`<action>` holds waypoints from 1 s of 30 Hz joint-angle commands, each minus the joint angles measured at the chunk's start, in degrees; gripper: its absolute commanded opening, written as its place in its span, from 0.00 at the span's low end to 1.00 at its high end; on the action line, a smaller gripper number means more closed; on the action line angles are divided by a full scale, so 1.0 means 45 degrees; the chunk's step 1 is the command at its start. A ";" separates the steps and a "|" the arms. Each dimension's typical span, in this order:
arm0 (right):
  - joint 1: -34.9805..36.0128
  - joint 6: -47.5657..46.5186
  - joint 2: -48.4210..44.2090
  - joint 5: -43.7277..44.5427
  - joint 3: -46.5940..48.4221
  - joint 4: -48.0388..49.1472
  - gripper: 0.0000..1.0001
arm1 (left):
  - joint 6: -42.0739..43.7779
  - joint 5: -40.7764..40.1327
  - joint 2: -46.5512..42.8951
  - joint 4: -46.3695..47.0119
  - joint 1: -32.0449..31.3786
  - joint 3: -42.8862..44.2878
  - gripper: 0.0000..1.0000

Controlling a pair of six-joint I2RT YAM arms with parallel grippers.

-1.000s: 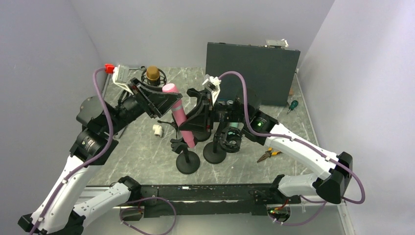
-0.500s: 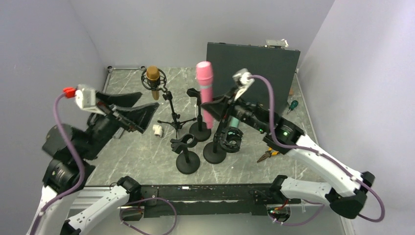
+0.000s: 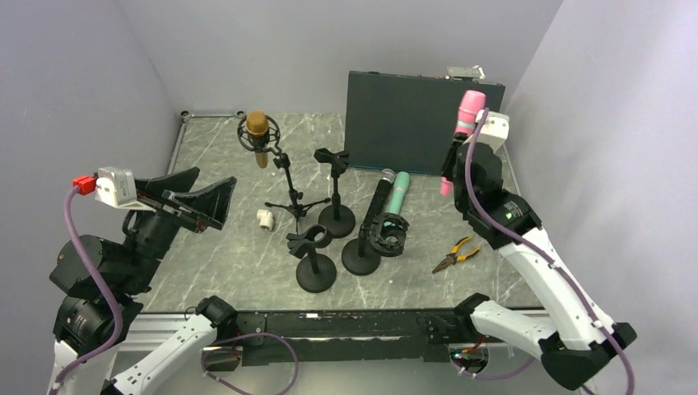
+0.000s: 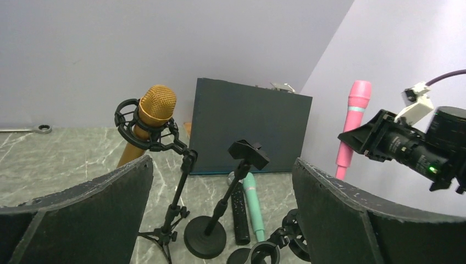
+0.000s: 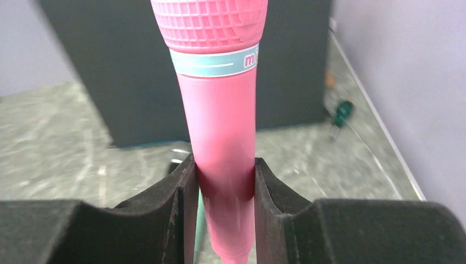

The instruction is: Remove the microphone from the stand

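The pink microphone [image 3: 470,111] hangs upright high over the back right of the table, and my right gripper [image 3: 451,169] is shut on its lower body. In the right wrist view both pads press the pink microphone [image 5: 222,137] inside the right gripper [image 5: 222,170]. The round-based stand [image 3: 313,262] with a ring clip stands empty near the front middle. At the far left, well away from the stand, my left gripper [image 3: 210,188] is open and holds nothing. Beyond the right jaw of the left gripper [image 4: 220,165] the left wrist view shows the pink microphone [image 4: 354,118] at the right.
A gold microphone [image 3: 258,127] sits in a tripod shock mount at the back. Another clip stand [image 3: 336,193] and a shock-mount stand [image 3: 366,247] stand mid-table. Black [image 3: 374,202] and teal [image 3: 397,193] microphones lie flat. A dark panel [image 3: 424,123], pliers [image 3: 454,253] and a screwdriver [image 3: 492,177] are on the right.
The pink microphone has passed from my left gripper to my right gripper. My right gripper carried it to the back right. My left gripper opened and drew back to the left.
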 commanded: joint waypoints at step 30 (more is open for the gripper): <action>-0.5868 0.4857 0.7291 -1.1533 -0.4245 0.1351 0.05 | -0.1670 0.1082 -0.0008 -0.0235 -0.0032 -0.1118 0.98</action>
